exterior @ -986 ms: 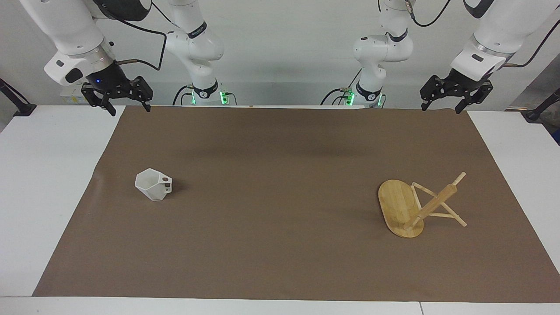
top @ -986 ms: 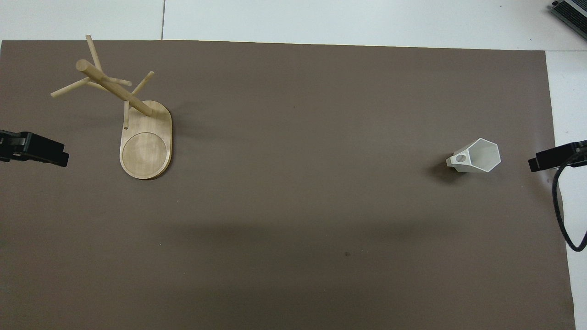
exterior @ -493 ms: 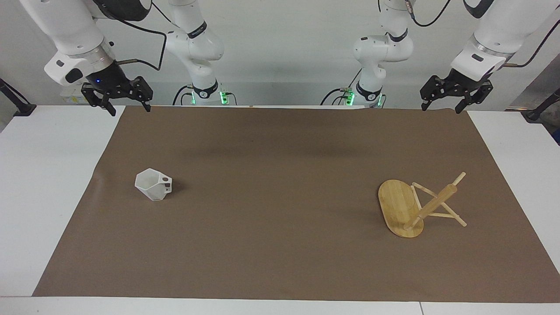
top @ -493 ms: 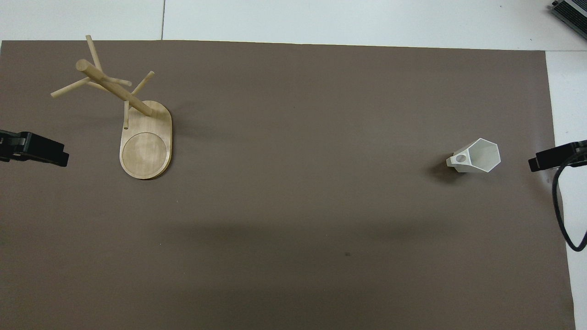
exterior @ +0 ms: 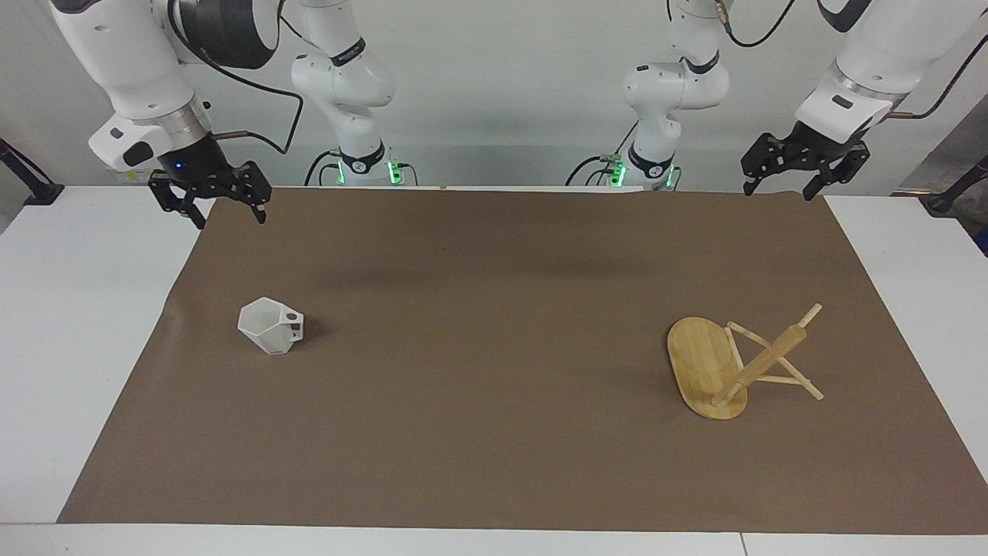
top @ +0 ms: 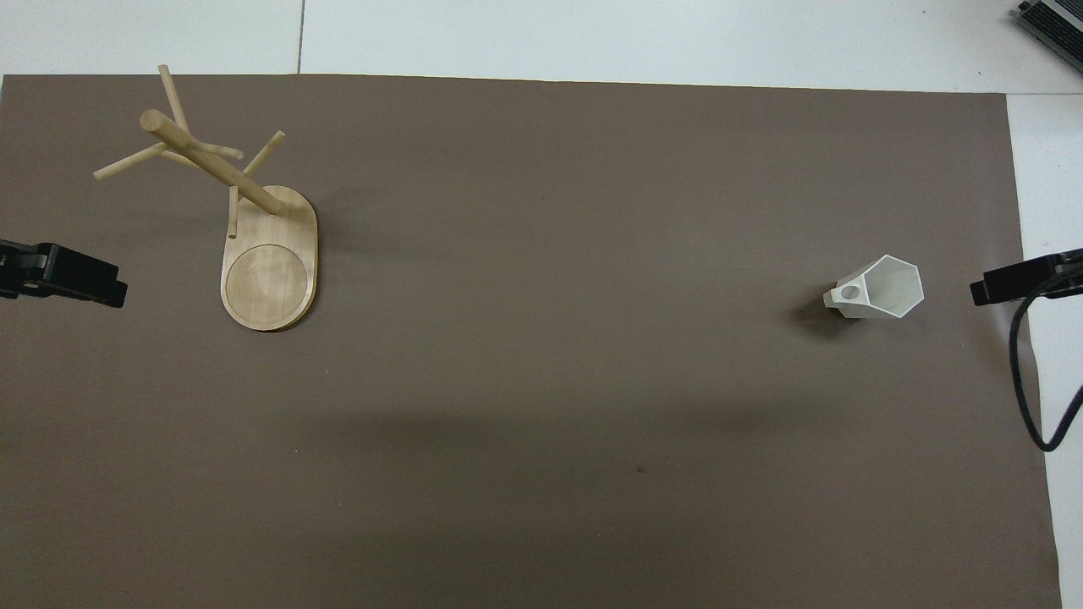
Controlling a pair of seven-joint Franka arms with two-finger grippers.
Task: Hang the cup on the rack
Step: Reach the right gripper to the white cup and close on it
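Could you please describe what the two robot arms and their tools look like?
Both arms are glossy white with rounded joints, dark bands and silver wrist rings. Black cables trail along them; green lights glow at the bases. The left tool and right tool are black, skeletal two-finger claws.

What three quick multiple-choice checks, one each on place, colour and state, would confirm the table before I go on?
1. Where does the cup stand?
A. on the brown mat, toward the right arm's end
B. on the rack's base
C. in a gripper

2. What colour is the cup?
A. blue
B. white
C. black

3. How is the right gripper?
A. shut on the cup
B. pressed on the mat
C. open and empty in the air

Answers: 1 A, the cup sits alone on the mat, apart from the rack. 2 B, its faceted sides are white. 3 C, its fingers are spread with nothing between them, as are those of the left gripper.
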